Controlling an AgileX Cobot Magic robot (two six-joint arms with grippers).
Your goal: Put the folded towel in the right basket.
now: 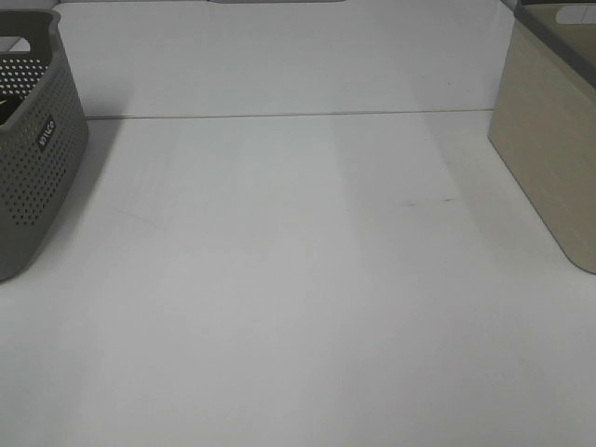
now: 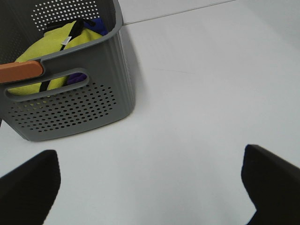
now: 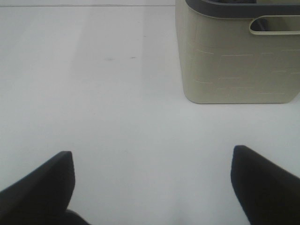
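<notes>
From the high camera we see a white table (image 1: 298,307) with a grey perforated basket (image 1: 37,149) at its left edge and a beige basket (image 1: 549,158) at its right edge, well apart from each other. Neither arm shows in this view, and we see no towel on the table.

Through the left wrist camera we look past our left gripper (image 2: 150,187), its dark fingers (image 2: 28,187) spread wide and holding nothing, above bare table. The grey basket (image 2: 79,103) stands near it and holds yellow-green fabric (image 2: 51,47) with something blue (image 2: 96,23) behind; we cannot tell whether either is the folded towel.

Through the right wrist camera our right gripper (image 3: 152,187) also stands spread wide and empty over the table. The beige basket (image 3: 234,61) stands near it; its inside is hidden from us.
</notes>
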